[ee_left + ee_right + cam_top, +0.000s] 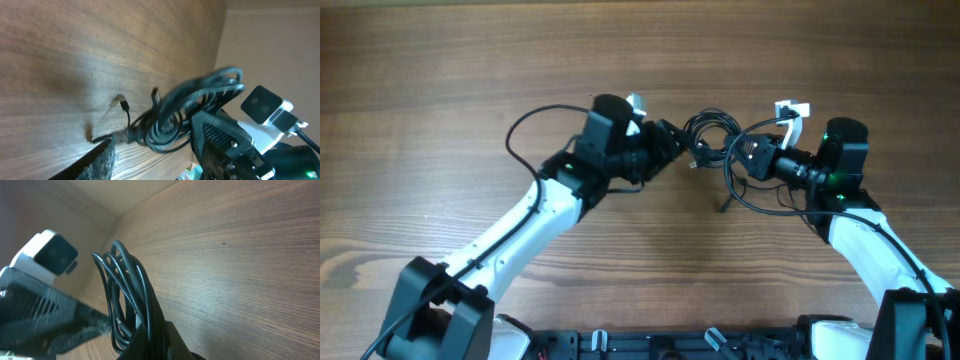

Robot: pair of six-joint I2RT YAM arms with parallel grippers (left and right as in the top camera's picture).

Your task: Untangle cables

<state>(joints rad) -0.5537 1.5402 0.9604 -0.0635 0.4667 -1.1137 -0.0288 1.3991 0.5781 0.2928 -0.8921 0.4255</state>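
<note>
A tangled bundle of black cables (706, 134) is held up above the wooden table between my two grippers, with a loose loop (745, 197) trailing toward the front. My right gripper (742, 152) is shut on the bundle's right side; in the right wrist view the coils (122, 282) stand upright and run down between its fingers (161, 341). My left gripper (668, 140) is at the bundle's left edge and looks open. In the left wrist view both padded fingers show, with a cable plug (125, 135) touching one tip and the coil (167, 117) just beyond.
The right arm's gripper body (225, 145) and its white wrist camera (265, 106) sit close behind the bundle in the left wrist view. A small free connector (122, 104) hangs above the wood. The arms' own black cables run alongside them (525, 125).
</note>
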